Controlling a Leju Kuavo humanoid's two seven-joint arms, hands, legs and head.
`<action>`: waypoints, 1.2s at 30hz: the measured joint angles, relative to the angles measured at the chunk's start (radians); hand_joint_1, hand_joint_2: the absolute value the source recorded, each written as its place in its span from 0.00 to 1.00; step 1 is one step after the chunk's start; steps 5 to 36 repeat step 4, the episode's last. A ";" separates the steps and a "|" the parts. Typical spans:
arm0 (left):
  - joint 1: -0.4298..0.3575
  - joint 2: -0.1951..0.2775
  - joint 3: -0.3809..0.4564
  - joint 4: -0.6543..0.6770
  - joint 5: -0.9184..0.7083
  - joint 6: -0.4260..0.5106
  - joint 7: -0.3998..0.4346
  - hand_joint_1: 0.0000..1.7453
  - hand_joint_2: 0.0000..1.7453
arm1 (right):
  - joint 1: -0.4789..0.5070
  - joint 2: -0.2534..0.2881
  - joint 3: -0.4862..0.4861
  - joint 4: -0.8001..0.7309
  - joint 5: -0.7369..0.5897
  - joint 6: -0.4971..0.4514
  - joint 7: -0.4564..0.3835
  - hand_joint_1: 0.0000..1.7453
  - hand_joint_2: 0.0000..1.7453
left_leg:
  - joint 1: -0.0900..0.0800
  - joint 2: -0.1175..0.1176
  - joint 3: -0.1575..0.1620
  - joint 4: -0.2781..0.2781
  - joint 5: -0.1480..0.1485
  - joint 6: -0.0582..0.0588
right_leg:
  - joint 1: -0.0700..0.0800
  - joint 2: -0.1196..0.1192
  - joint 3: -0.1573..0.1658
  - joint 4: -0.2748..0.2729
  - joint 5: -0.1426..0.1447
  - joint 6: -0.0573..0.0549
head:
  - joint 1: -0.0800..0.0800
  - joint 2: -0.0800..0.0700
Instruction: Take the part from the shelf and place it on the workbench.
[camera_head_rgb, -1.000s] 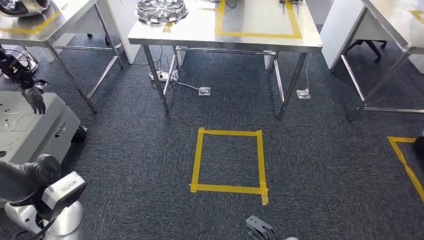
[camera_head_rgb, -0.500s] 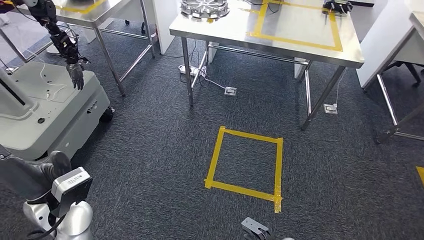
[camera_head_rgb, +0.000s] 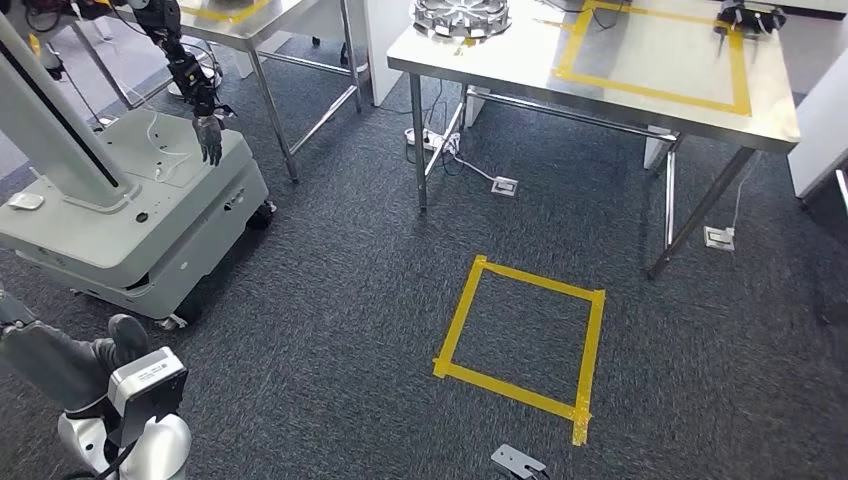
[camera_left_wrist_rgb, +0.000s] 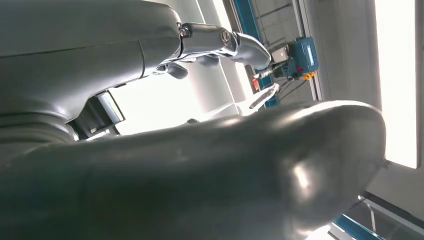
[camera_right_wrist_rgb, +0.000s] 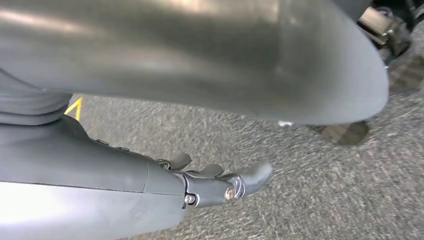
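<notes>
Overhead, the head view looks down on dark grey carpet with a yellow tape square (camera_head_rgb: 520, 340) marked on the floor near the middle. Far centre-right stands a steel table (camera_head_rgb: 640, 95) with a yellow tape rectangle (camera_head_rgb: 655, 50) on its top. At that table's far left corner lies the part (camera_head_rgb: 462, 17), a round, spoked metal disc, resting flat on the tabletop just left of the tape rectangle and apart from it. A small dark device (camera_head_rgb: 750, 17) sits at the far right end of the same table. Under the table, a power strip (camera_head_rgb: 425, 137) and cables lie on the carpet, with a floor socket (camera_head_rgb: 505, 185) close by. Far left is a second steel table (camera_head_rgb: 270, 15). On the left stands a grey wheeled base (camera_head_rgb: 130, 225) with a slanted pale column, and another robot's dark arm hangs over it, its hand (camera_head_rgb: 209, 137) drooping with fingers down. The left hand (camera_left_wrist_rgb: 220, 42), seen in the left wrist view, holds nothing, fingers loosely extended against bright ceiling light. The right hand (camera_right_wrist_rgb: 220, 182), in the right wrist view, hangs above the carpet, also empty, fingers slightly curled but apart. Near left in the head view, the silver left arm (camera_head_rgb: 130, 420) enters the scene.
</notes>
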 joint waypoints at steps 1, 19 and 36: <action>0.002 0.000 -0.001 0.001 -0.003 0.000 0.003 0.00 0.00 | 0.003 -0.002 0.000 0.000 0.001 -0.001 0.001 0.00 0.00 | 0.001 0.013 -0.030 0.069 -0.034 -0.002 | 0.001 -0.012 -0.001 0.000 0.000 -0.002 | -0.001 0.000; 0.009 0.002 -0.002 0.003 -0.005 0.000 0.008 0.00 0.00 | 0.010 -0.004 0.000 0.000 0.002 -0.001 0.003 0.00 0.00 | 0.001 0.024 -0.066 0.165 -0.063 -0.005 | 0.003 -0.043 -0.004 0.002 0.000 -0.002 | -0.001 0.000; 0.009 0.002 -0.002 0.003 -0.005 0.000 0.008 0.00 0.00 | 0.010 -0.004 0.000 0.000 0.002 -0.001 0.003 0.00 0.00 | 0.001 0.024 -0.066 0.165 -0.063 -0.005 | 0.003 -0.043 -0.004 0.002 0.000 -0.002 | -0.001 0.000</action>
